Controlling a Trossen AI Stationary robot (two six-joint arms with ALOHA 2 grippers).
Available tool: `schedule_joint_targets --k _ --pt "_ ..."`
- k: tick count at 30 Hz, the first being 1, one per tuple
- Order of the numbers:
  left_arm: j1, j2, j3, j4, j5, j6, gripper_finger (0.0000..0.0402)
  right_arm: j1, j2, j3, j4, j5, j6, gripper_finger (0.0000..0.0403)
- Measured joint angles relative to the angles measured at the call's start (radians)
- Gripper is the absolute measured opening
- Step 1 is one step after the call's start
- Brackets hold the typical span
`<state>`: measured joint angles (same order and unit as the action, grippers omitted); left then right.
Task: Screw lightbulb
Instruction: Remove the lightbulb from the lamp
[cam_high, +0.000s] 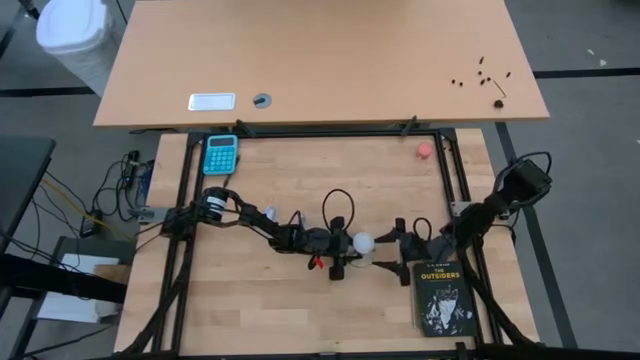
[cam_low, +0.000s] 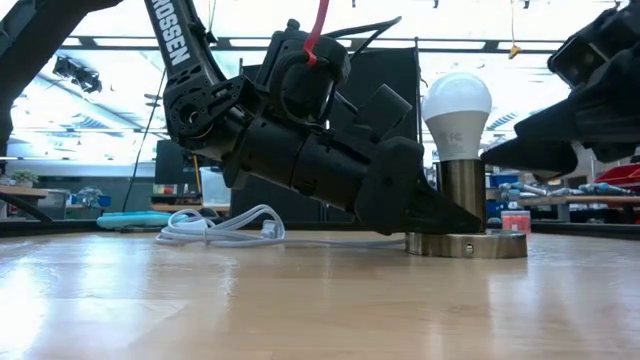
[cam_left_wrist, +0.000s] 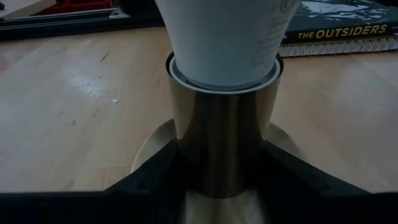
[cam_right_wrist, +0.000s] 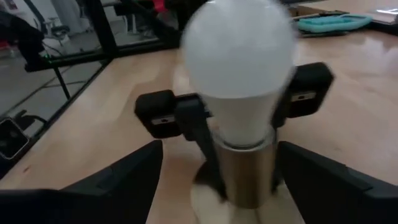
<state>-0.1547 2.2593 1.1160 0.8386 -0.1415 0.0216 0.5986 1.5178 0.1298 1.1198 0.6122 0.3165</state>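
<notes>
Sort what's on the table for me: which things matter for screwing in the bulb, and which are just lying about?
In the job: lightbulb, brass socket with round base, left hand gripping the socket, right hand open near the bulb.

Lying about: black book, blue calculator, small pink-red bottle.

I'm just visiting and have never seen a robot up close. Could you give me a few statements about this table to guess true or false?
1. The white frosted lightbulb stands upright in the brass-coloured metal socket. True.
2. The left end effector grips the lightbulb's glass. False: its fingers straddle the socket's stem.
3. The right end effector is open, short of the lightbulb. True.
4. The black paperback book lies under the socket. False: it lies beside it.
</notes>
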Motion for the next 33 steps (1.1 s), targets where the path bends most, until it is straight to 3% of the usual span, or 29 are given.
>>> schedule_joint_targets --k 7,20,25,33 --pt "0.0 0.0 0.0 0.0 -0.003 -0.005 0.0193 0.091 0.001 0.112 -0.251 0.117 0.109 0.0309" --pt "0.002 0.0 0.0 0.003 -0.008 -0.007 0.0193 0.219 0.001 0.342 -0.83 0.493 0.399 0.0307" --pt "0.003 0.0 0.0 0.005 -0.03 -0.003 0.0193 0.22 0.001 0.377 -0.972 0.523 0.548 0.0307" --pt "0.004 0.0 0.0 0.006 -0.037 -0.002 0.0193 0.219 0.002 0.377 -1.016 0.523 0.605 0.0307"
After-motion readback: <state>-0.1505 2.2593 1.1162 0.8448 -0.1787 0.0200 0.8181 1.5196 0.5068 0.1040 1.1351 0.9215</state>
